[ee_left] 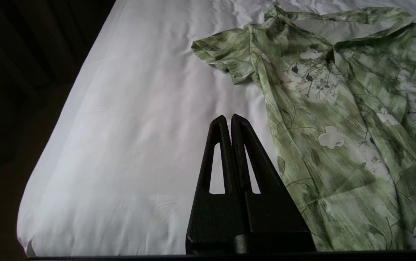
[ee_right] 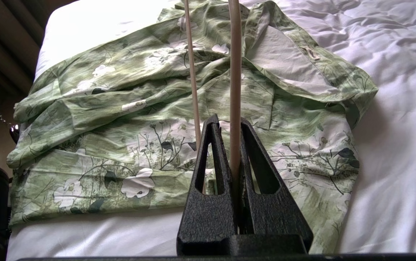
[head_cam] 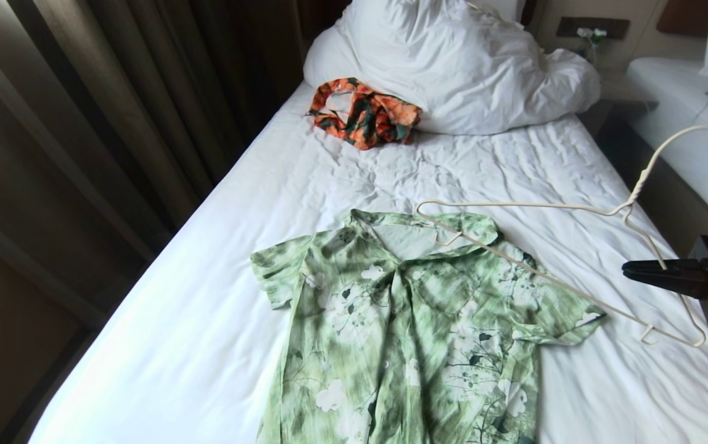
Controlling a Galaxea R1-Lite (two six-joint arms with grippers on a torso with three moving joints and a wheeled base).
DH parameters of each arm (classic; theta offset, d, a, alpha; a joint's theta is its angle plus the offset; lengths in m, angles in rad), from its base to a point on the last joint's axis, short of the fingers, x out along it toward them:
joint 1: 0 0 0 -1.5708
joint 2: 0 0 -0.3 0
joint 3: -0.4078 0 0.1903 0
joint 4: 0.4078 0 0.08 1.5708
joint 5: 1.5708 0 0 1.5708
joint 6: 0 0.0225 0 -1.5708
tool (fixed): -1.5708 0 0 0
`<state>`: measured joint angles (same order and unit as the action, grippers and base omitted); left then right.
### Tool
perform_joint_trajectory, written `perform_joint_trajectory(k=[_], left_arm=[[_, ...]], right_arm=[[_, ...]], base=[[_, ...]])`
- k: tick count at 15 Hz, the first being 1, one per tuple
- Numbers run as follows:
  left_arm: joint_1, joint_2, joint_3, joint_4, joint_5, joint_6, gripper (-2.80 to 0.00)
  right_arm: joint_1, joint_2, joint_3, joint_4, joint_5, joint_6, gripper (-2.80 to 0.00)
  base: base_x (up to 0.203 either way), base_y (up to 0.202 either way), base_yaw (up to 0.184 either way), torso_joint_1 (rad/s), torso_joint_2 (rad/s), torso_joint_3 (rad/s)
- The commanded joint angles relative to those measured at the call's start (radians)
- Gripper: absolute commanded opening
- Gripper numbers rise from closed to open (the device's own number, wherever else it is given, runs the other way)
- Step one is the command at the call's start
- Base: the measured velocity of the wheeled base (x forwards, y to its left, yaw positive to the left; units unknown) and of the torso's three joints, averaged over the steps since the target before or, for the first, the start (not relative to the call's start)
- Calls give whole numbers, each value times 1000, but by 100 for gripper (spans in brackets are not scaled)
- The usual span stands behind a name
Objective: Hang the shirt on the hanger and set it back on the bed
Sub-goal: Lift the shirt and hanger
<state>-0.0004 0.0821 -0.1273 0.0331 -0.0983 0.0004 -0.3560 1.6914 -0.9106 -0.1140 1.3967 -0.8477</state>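
The light green flower-print shirt [head_cam: 415, 320] lies spread flat, collar open, on the white sheet of the bed [head_cam: 206, 296]. My right gripper [head_cam: 628, 269] comes in from the right edge, shut on one arm of a cream hanger [head_cam: 551, 206]. The hanger is held tilted over the shirt's right shoulder. Its far end reaches the collar and its hook [head_cam: 687, 132] points up to the right. In the right wrist view the hanger [ee_right: 234, 72] runs up from the right gripper [ee_right: 229, 121] across the shirt [ee_right: 139, 108]. My left gripper [ee_left: 228, 117] hangs shut and empty over bare sheet beside the shirt [ee_left: 338, 108].
A crumpled orange-and-dark-green garment [head_cam: 363, 111] lies near the head of the bed against the bunched white duvet [head_cam: 452, 68]. Dark curtains [head_cam: 113, 123] run along the left side. A second white bed [head_cam: 687, 111] stands beyond the gap on the right.
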Motion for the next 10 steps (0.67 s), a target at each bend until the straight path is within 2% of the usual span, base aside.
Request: perform_joint_trajectory(k=[1, 4, 6, 10], left_arm=[[-1, 186, -76, 1, -65, -4, -280], [-3, 498, -175, -34, -235, -31, -280], [-24, 742, -236, -100, -331, -66, -280], [-175, 1179, -382, -262, -411, -215, -280]], right_arm=[[-4, 8, -7, -1, 8, -5, -280], [0, 4, -7, -1, 8, -2, -280], [-3, 1, -12, -1, 8, 1, -280], [-32, 13, -28, -1, 8, 2, -280]], base=[[0, 0, 0, 0, 0, 0], [0, 0, 0, 0, 0, 0], [0, 0, 0, 0, 0, 0], [0, 0, 0, 0, 0, 0]])
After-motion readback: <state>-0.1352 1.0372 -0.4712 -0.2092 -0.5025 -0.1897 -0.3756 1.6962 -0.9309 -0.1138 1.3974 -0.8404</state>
